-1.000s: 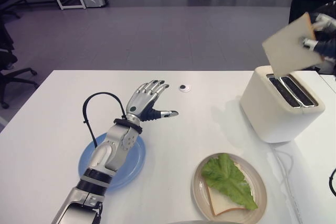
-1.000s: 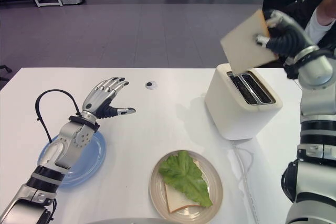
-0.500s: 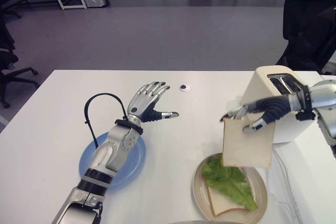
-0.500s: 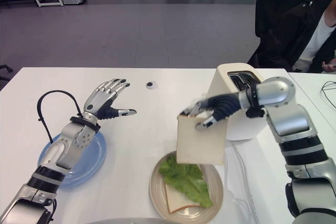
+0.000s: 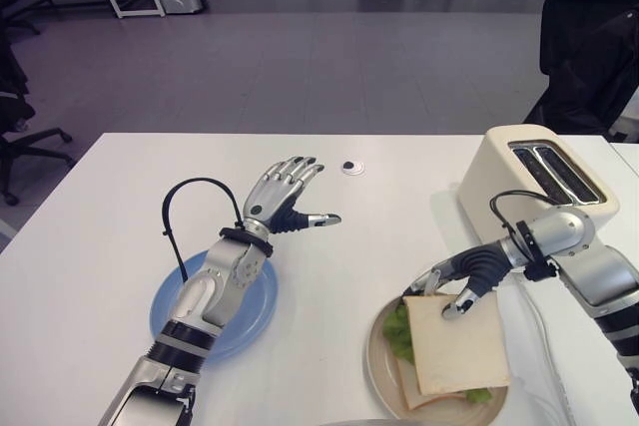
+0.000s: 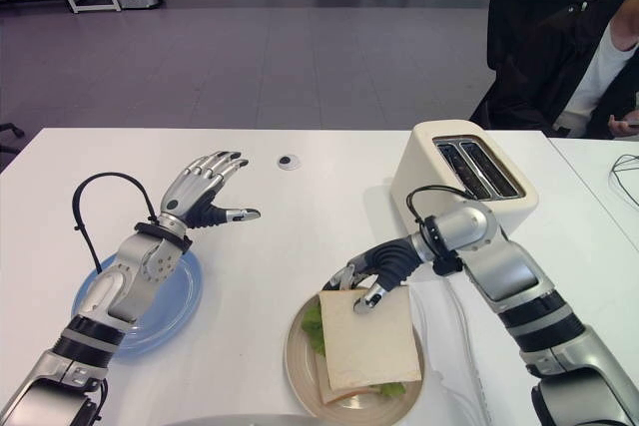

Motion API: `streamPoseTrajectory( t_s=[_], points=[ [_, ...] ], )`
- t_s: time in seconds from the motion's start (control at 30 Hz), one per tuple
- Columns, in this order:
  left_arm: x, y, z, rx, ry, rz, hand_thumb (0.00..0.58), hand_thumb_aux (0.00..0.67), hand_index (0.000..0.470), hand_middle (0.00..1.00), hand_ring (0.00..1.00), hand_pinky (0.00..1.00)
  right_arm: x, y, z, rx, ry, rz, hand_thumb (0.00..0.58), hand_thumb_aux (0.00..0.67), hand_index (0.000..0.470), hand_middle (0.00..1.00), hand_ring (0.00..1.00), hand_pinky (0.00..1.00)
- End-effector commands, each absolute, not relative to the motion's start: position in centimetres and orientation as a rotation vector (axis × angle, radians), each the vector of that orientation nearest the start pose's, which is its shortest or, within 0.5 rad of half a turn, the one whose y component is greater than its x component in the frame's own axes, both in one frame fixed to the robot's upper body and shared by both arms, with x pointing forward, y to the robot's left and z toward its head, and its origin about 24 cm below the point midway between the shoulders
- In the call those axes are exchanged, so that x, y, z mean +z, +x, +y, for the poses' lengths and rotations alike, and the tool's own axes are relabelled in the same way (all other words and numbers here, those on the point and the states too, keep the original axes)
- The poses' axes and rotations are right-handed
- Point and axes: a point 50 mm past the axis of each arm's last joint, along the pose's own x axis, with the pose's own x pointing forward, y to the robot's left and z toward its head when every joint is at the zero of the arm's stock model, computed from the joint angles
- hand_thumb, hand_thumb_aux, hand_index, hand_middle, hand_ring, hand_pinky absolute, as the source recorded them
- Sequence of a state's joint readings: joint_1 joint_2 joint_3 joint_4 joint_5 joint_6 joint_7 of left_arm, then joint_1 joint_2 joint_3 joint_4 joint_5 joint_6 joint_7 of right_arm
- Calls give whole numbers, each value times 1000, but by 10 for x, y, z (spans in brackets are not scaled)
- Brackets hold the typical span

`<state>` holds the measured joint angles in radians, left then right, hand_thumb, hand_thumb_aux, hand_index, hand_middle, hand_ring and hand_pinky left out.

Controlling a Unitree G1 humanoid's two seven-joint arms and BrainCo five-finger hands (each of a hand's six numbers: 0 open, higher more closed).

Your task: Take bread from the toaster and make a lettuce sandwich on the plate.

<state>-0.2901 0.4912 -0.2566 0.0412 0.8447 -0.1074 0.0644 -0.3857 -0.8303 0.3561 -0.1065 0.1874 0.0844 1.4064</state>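
Laying the top slice (image 5: 454, 341) down

Near the toaster (image 5: 499, 197), on the plate (image 5: 374, 358), the top slice is rested over the lettuce (image 5: 396, 331), and its edge is pinched by the right hand (image 5: 464, 281). The left hand (image 5: 280, 197) is held open. Next, a gentle release is probably needed.

Bright even light, soft shadows, sharp
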Motion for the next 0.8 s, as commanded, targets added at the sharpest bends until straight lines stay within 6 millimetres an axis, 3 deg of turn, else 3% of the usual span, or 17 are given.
streamPoseTrajectory(
  t_s=[0.03,0.27,0.3,0.33,0.4,0.43,0.47,0.6,0.8],
  points=[
    [105,295,161,-193,1363,-401,0,0,0,0,0,0,112,249,-164,1644,-740,300,580,670,470,0,0,0],
    [105,296,158,-202,1362,-403,0,0,0,0,0,0,107,258,-162,1577,-754,259,580,670,470,0,0,0],
    [105,296,158,-201,1362,-404,0,0,0,0,0,0,107,259,-163,1576,-763,258,548,512,359,0,0,0],
    [105,295,158,-200,1362,-404,0,0,0,0,0,0,106,260,-163,1576,-770,260,530,473,332,0,0,0],
    [105,295,158,-198,1362,-405,0,0,0,0,0,0,105,260,-164,1579,-785,262,410,307,216,0,0,0],
    [105,295,158,-197,1362,-406,0,0,0,0,0,0,104,260,-165,1583,-792,265,71,42,29,0,0,0],
    [106,295,157,-195,1360,-411,0,0,0,0,0,0,103,259,-166,1589,-797,267,0,0,0,0,0,0],
    [115,291,151,-212,1271,-444,0,0,0,0,0,0,104,259,-166,1599,-808,259,0,0,0,0,0,0],
    [154,262,126,-429,1008,-603,0,0,0,0,0,0,110,268,-168,1539,-822,225,0,0,0,0,0,0]
  ],
)
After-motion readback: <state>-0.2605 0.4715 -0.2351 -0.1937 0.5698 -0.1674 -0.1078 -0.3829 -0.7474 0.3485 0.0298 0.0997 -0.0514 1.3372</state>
